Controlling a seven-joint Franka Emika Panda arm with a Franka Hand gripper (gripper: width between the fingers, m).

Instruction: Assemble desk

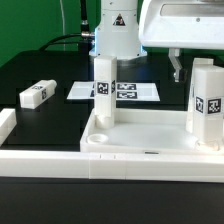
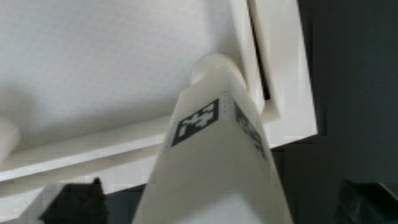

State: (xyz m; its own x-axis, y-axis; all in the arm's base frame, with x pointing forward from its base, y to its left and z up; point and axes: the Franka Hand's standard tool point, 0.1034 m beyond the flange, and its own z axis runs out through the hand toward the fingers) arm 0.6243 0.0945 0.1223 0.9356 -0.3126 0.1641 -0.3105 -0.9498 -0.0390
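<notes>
A large, shallow white plastic tabletop (image 1: 130, 152) with a raised rim lies on the black table (image 1: 50, 65), along the table's near edge in the exterior view. Three white rectangular tagged blocks stand upright in it. The left leg (image 1: 103, 90) is at the tabletop's far corner on the exterior view's left, and the right leg (image 1: 207, 102) is at its near corner on the exterior view's right.

The gripper (image 1: 193, 70) hangs over the right leg (image 2: 222, 150) with its jaws wide apart. The dark fingertips (image 2: 71, 205) stand clear on either side and clamp nothing.

A loose leg block (image 1: 35, 95) lies flat near the table's left edge. The marker board (image 1: 135, 91) lies beyond the tabletop's far rim.
</notes>
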